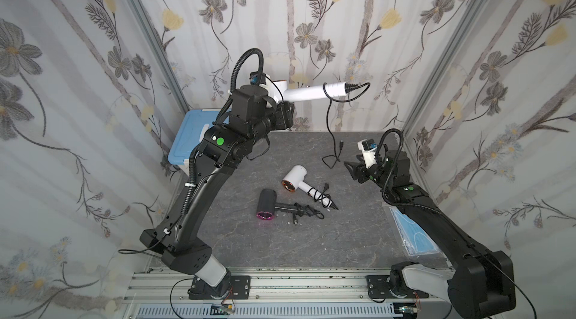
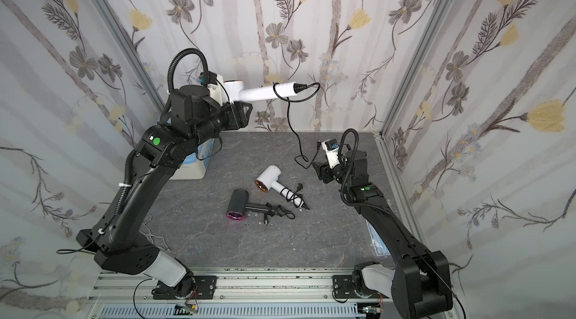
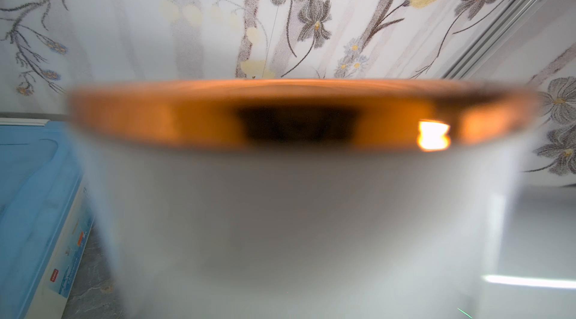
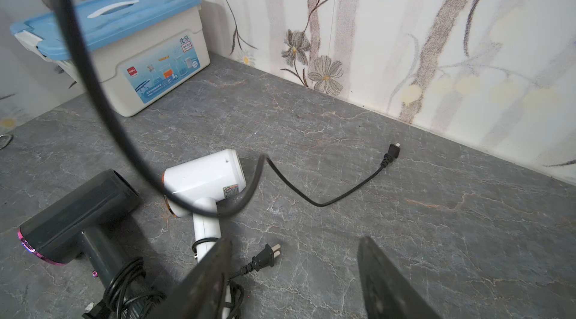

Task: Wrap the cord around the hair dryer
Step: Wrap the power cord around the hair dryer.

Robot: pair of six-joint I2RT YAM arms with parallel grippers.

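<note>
Right wrist view shows the right claw (image 4: 296, 277) spread wide and empty above the grey marble-patterned tabletop (image 4: 405, 224). The left claw (image 1: 282, 102) is clamped on the head of the white plastic hair dryer with a copper rim (image 1: 307, 91), held high in the air. Its thin black cord (image 1: 328, 115) makes one loose turn round the handle, then drops slack to the tabletop. With nothing tensioning it, that turn could slide off the handle's end. A hard tug might twist the dryer in its grip.
</note>
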